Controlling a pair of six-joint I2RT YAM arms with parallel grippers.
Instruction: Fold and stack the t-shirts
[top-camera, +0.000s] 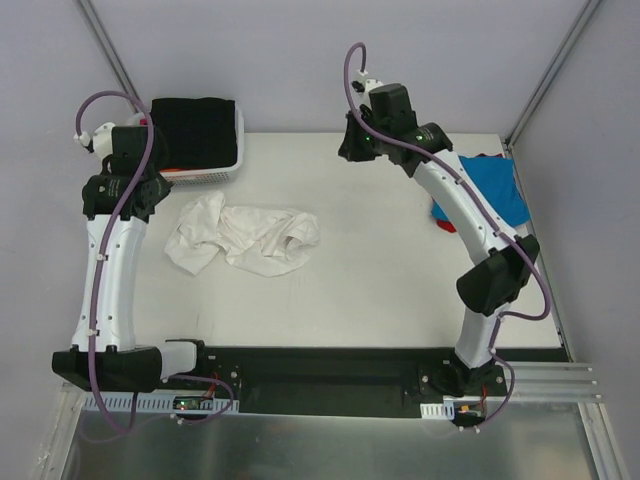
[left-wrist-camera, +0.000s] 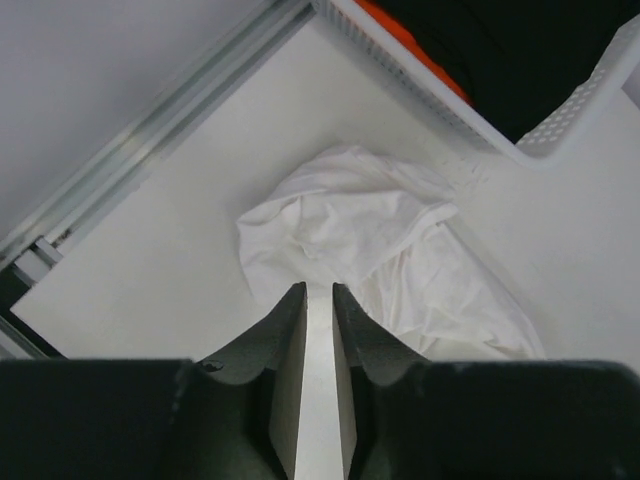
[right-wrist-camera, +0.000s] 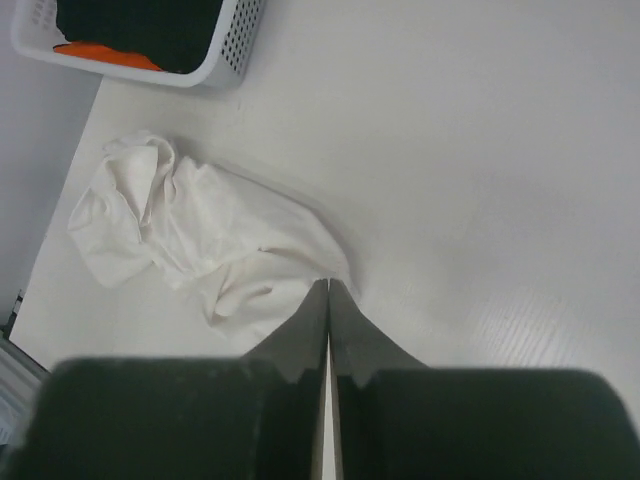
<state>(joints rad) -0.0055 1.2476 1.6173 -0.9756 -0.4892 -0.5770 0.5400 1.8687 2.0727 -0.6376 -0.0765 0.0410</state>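
A large white t-shirt (top-camera: 240, 238) lies crumpled on the table's left half; it also shows in the left wrist view (left-wrist-camera: 350, 230) and the right wrist view (right-wrist-camera: 190, 230). A black t-shirt (top-camera: 195, 125) fills the white basket (top-camera: 238, 150), with an orange one (left-wrist-camera: 410, 45) under it. A blue t-shirt (top-camera: 495, 185) lies at the right edge over a red one (top-camera: 443, 222). My left gripper (left-wrist-camera: 319, 290) hangs above the white shirt's left end, its jaws a narrow gap apart and empty. My right gripper (right-wrist-camera: 328, 283) is shut and empty, raised at the table's far side.
The lattice basket (right-wrist-camera: 235, 45) stands at the far left corner. A metal rail (left-wrist-camera: 150, 130) runs along the table's left edge. Grey walls close in the back and both sides. Bare tabletop (top-camera: 380, 270) lies between the white shirt and the blue one.
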